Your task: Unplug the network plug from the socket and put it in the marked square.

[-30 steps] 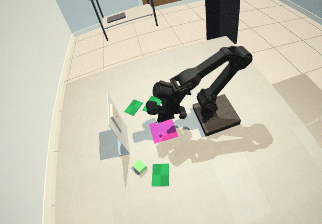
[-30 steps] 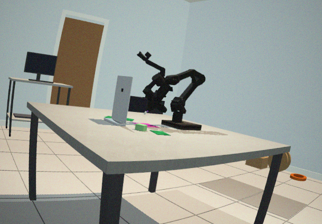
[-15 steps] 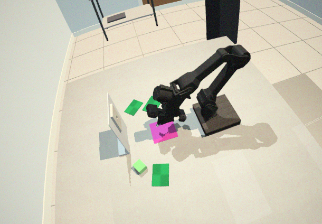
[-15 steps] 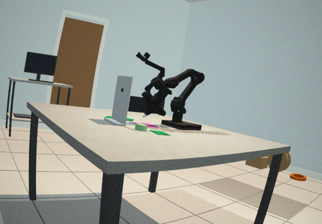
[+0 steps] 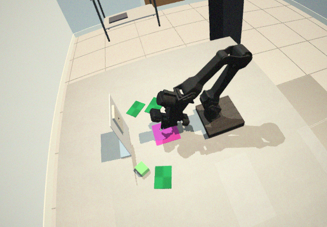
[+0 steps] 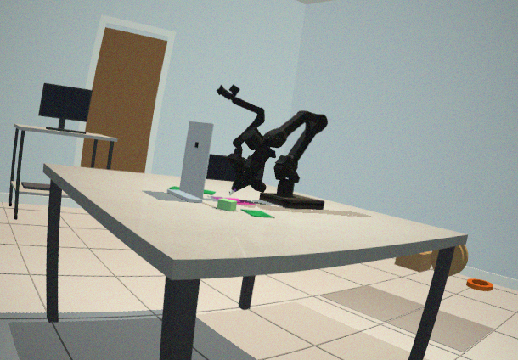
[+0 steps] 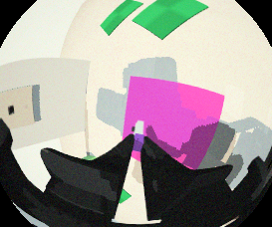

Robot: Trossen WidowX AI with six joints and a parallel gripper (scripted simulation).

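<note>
The plug (image 7: 138, 128) is sitting pinched at the tips of the gripper (image 7: 137, 140), showing in the wrist view only as a small pale piece with a purple patch under it. The jaws are standing narrow and closing on that plug. It is hanging over the near edge of the pink square (image 7: 177, 120), above the table (image 6: 238, 243) rather than resting on it; in the exterior view the fingertip end (image 6: 233, 191) is hovering just above the surface. In the top view the plug itself is hidden under the gripper (image 5: 164, 125).

The arm (image 5: 209, 73) is bending down steeply from its dark base plate (image 5: 225, 118), with the wrist pointing at the pink square (image 5: 166, 135) and casting a shadow across it.

To one side of the square the upright panel (image 5: 119, 121) is standing on its own footing, apart from the gripper. Its socket (image 7: 11, 110) is showing as a small dark opening in the wrist view.

Three flat green patches are lying on the table: two (image 5: 135, 108) near the panel's far end and partly behind the arm, and one (image 5: 163, 177) nearer the camera. A small light green block (image 5: 142, 168) is lying just beside that last patch.
</note>
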